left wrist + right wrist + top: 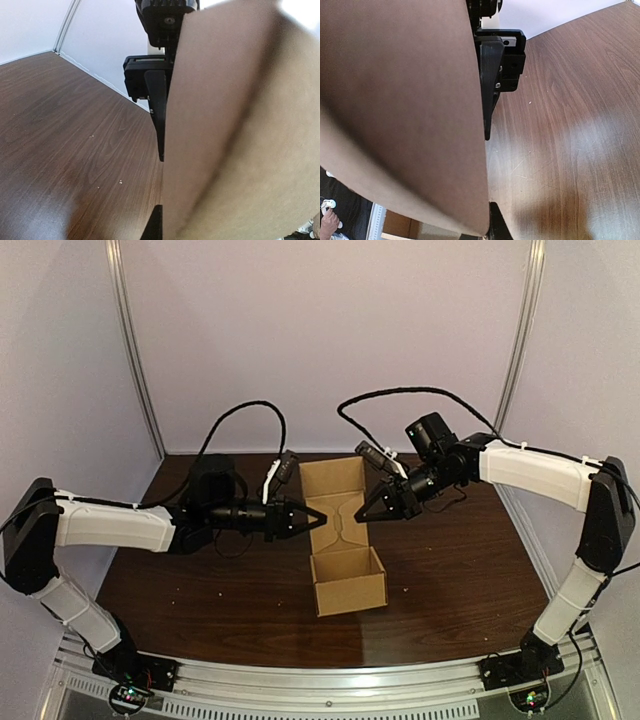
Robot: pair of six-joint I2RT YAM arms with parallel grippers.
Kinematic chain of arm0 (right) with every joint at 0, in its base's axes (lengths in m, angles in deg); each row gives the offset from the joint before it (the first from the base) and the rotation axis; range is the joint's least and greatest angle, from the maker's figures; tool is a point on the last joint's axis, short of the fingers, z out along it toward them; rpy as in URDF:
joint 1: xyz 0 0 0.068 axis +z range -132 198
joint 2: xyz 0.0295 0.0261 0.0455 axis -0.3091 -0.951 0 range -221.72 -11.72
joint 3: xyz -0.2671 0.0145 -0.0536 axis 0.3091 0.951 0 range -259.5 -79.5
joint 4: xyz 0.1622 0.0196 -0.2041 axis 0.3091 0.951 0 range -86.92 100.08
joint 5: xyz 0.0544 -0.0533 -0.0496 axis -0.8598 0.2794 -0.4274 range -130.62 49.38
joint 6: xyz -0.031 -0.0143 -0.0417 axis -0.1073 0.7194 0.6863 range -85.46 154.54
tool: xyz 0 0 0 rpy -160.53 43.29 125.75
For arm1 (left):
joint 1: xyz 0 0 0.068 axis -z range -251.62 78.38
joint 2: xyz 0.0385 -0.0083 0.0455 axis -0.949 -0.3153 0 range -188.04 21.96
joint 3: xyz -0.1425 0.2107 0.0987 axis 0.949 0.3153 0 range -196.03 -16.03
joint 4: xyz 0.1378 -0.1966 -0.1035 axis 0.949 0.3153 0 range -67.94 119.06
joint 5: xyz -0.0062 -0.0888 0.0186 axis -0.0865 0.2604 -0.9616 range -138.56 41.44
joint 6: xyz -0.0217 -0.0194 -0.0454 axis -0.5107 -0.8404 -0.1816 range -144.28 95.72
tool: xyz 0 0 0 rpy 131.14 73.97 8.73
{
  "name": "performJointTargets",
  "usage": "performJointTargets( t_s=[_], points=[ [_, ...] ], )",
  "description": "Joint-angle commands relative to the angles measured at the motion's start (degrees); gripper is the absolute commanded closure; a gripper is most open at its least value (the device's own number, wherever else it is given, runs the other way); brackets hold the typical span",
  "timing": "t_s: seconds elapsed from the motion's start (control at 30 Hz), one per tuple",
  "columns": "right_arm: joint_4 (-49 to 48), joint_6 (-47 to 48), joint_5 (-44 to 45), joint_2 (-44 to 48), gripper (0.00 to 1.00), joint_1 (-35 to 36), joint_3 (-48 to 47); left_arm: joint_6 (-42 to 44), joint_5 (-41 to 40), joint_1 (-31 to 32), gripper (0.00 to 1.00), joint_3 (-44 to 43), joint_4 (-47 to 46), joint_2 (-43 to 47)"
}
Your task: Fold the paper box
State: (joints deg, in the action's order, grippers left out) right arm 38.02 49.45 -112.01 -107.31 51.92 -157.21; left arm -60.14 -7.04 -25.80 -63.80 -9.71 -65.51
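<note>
Near of the paper box (348, 580): a grooved aluminium rail (330, 678) runs along the table edge, with the two arm bases bolted to it, one on each side.

The table (200, 580) is dark brown wood grain, glossy, with pale patches of glare. A few light specks (180, 590) lie to the box's left.

The box is brown card and is held up above mid-table by both claws, lengthwise away from the rail. Its near end stands up as an open-topped tray. Its far end also has raised walls. A narrower waist with curved cut edges lies between them.

The left claw (320, 517) meets the waist from the left, its tips drawn together on the card edge. In the left wrist view one finger (156, 110) lies flat along the card (240, 140); its partner's dark tip shows at the bottom of the view, at the card's edge. It reads as gripping the flap.

The right claw (360, 513) mirrors it from the right. One finger (489, 85) is against the card (405, 100), the other's tip shows at the bottom of the right wrist view, and it is clamped likewise.

Beyond the box: black cables (250, 410) loop above both wrists. Plain pale lilac walls (330, 330) close in the far side and both flanks. Metal corner posts stand left (135, 350) and right (522, 330).
</note>
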Motion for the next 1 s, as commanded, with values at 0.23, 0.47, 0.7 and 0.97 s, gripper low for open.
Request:
performJointTargets(
  t_s=[0.23,0.47,0.7,0.97],
  points=[
    [-0.9,-2.0,4.8,-0.6,0.82,2.0,1.2,4.8,-5.0,-0.1,1.00,-0.9,-1.0,1.0],
    [-0.1,-2.0,1.3,-3.1,0.77,3.1,0.9,-8.9,-8.0,-0.6,1.00,6.6,-30.6,-3.0],
    [0.7,-2.5,0.0,-3.9,0.85,3.6,0.3,-17.1,-8.0,-2.3,1.00,8.0,-45.5,-9.1],
    [2.7,-1.9,1.1,-5.7,1.00,3.7,0.0,-14.4,-8.7,-2.5,1.00,8.1,-41.1,-6.8]
  ],
)
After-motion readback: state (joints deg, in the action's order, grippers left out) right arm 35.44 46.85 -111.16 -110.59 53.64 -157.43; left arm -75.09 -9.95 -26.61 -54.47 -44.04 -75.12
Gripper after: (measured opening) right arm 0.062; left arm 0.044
